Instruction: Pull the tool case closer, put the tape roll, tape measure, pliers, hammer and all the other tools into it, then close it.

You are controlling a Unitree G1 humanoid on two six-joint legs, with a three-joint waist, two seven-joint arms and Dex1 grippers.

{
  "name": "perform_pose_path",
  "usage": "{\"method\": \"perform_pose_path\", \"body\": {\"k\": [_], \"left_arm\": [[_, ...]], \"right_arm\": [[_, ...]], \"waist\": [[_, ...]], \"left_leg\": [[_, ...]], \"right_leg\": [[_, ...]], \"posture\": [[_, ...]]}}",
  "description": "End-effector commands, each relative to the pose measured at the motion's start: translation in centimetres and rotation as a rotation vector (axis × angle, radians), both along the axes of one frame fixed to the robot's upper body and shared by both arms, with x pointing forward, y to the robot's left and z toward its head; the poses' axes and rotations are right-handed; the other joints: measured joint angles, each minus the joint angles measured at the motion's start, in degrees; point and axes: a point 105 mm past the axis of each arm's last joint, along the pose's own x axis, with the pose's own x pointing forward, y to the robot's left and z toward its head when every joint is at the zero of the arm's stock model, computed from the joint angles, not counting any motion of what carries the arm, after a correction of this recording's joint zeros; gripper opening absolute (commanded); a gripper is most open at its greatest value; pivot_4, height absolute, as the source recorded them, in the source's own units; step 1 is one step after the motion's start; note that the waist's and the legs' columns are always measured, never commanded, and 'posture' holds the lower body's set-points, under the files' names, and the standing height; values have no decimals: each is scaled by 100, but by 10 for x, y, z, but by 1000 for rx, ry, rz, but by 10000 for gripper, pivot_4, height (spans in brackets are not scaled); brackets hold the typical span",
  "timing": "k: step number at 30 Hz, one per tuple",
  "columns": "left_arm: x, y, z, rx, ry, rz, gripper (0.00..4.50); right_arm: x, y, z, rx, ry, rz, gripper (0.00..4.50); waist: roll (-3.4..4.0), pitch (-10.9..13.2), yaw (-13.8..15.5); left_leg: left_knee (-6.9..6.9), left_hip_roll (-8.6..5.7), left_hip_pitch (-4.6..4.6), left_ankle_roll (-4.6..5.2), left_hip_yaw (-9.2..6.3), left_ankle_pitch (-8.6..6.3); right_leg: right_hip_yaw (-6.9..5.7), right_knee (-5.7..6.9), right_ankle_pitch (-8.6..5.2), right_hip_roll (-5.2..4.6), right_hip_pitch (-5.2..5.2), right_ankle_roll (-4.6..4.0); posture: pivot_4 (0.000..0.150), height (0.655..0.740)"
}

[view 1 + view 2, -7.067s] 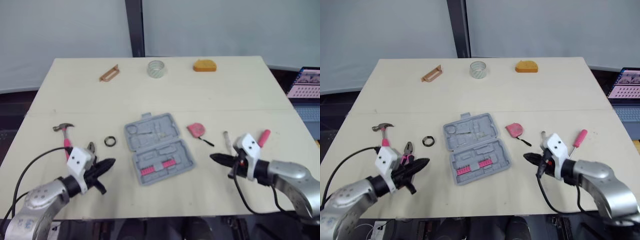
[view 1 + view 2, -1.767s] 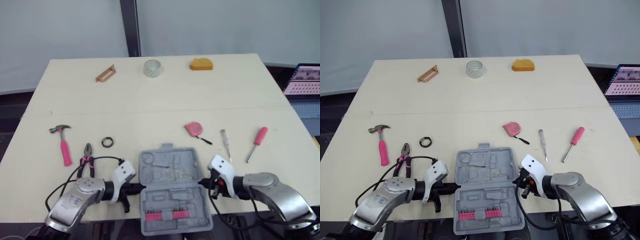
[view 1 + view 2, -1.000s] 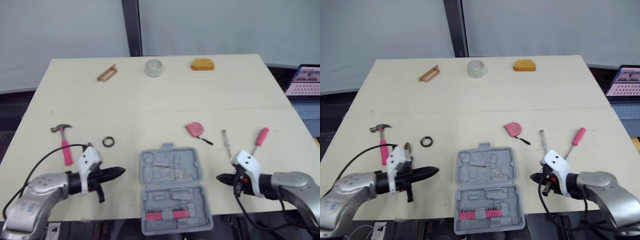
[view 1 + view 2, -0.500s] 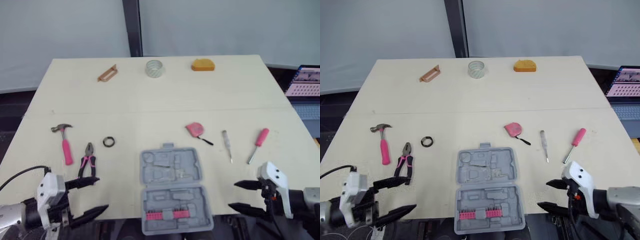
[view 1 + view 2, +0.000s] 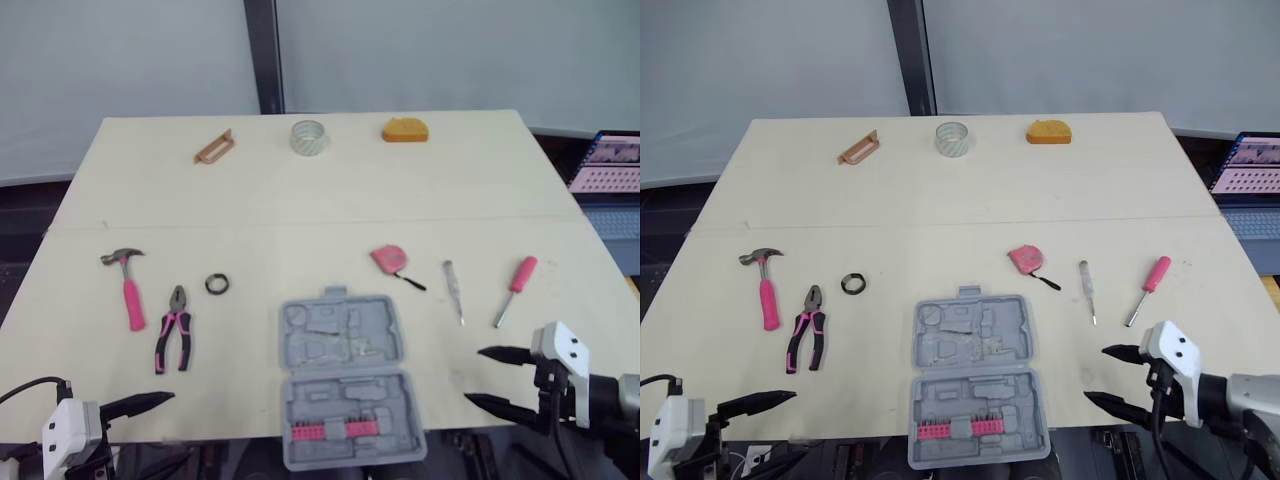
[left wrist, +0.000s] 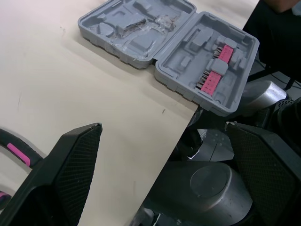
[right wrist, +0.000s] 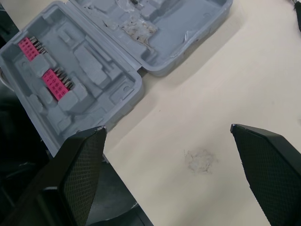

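Both grippers you're running are hanging spread wide, empty: left gripper [image 6: 163, 126], right gripper [image 5: 475, 377]. The tool case [image 5: 345, 375] is lying open between them.

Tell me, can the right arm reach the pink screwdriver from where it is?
Probably yes: the right gripper is open and close to the pink screwdriver, with just bare table between them.

At the lower left, the left gripper [image 5: 790, 425] has its lower finger lost in the dark along the bottom edge. A laptop [image 5: 1248, 165] is cut by the right edge. The pink bits [image 5: 958, 430] in the tool case [image 5: 975, 345] are too small to tell apart.
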Motion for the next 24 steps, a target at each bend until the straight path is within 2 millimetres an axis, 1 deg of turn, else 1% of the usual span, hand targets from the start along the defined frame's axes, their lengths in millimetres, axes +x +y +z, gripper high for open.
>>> {"method": "perform_pose_path", "body": {"k": [1, 2, 4, 7, 11, 12, 13, 16, 18, 20, 22, 24], "left_arm": [[9, 8, -3, 23, 32, 52, 45000], [16, 10, -3, 33, 35, 73, 45000], [29, 10, 1, 29, 34, 89, 45000], [36, 8, 6, 41, 37, 70, 45000], [44, 7, 15, 92, 30, 54, 45000], [48, 8, 20, 115, 31, 54, 45000], [57, 8, 28, 140, 30, 62, 45000], [82, 11, 47, 298, 26, 77, 45000], [97, 9, 56, 406, 43, 52, 45000], [112, 12, 60, 539, 69, 68, 45000], [128, 11, 66, 588, 88, 103, 45000], [138, 9, 69, 640, 104, 116, 45000]], "right_arm": [[6, 17, 23, 21, -229, 52, 44605], [6, 24, 27, 64, -267, 64, 44605], [2, 36, 28, 117, -306, 93, 44605], [-2, 47, 27, 149, -324, 113, 44605], [-3, 54, 26, 174, -328, 133, 44605], [-1, 54, 26, 175, -329, 134, 44605], [2, 54, 26, 176, -330, 134, 44605], [12, 57, 28, 184, -334, 139, 44605], [17, 59, 29, 185, -337, 150, 44605], [21, 59, 30, 179, -340, 162, 44605], [25, 59, 32, 172, -342, 171, 44605], [26, 58, 33, 166, -340, 178, 44605]], "waist": [[0, 0, -1], [-1, -1, -2], [2, -1, 13], [-12, -7, -5], [-14, -8, -25], [-13, -8, -26], [-14, -8, -20], [-19, -10, 7], [-17, -10, 19], [-17, -9, -3], [-14, -4, -11], [-8, 1, -36]], "left_leg": [[1, 0, 0, 0, 0, 0], [0, 0, 0, 0, 0, 0], [0, 3, 3, -3, -2, 2], [4, 2, 2, -3, -3, 1], [1, 5, 4, -4, -1, -2], [1, 6, 5, -5, 0, -1], [2, 6, 5, -5, 0, -1], [8, 8, 9, -8, -3, 1], [14, 7, 3, -8, -7, 0], [9, 3, 0, -6, -5, -1], [-4, 1, 3, -6, 3, -1], [-5, 2, -1, -7, 6, 0]], "right_leg": [[0, 5, 0, 0, 0, 0], [0, 9, 0, 0, 0, 0], [0, 28, 0, 3, 1, 0], [2, 28, 1, 2, 3, 1], [2, 26, 1, 5, 2, 1], [3, 27, 1, 6, 2, 1], [4, 29, 1, 5, 2, 1], [5, 40, 1, 8, 2, 1], [3, 40, 1, 8, 2, 1], [6, 35, 1, 6, -2, 1], [8, 31, 1, 5, -6, 1], [9, 35, 1, 6, -15, 1]], "posture": [[1500, 7400], [1500, 7400], [1500, 7400], [1500, 7400], [1500, 7400], [1500, 7400], [1500, 7400], [1500, 7400], [1500, 7400], [1500, 7400], [1500, 7400], [1500, 7400]]}}
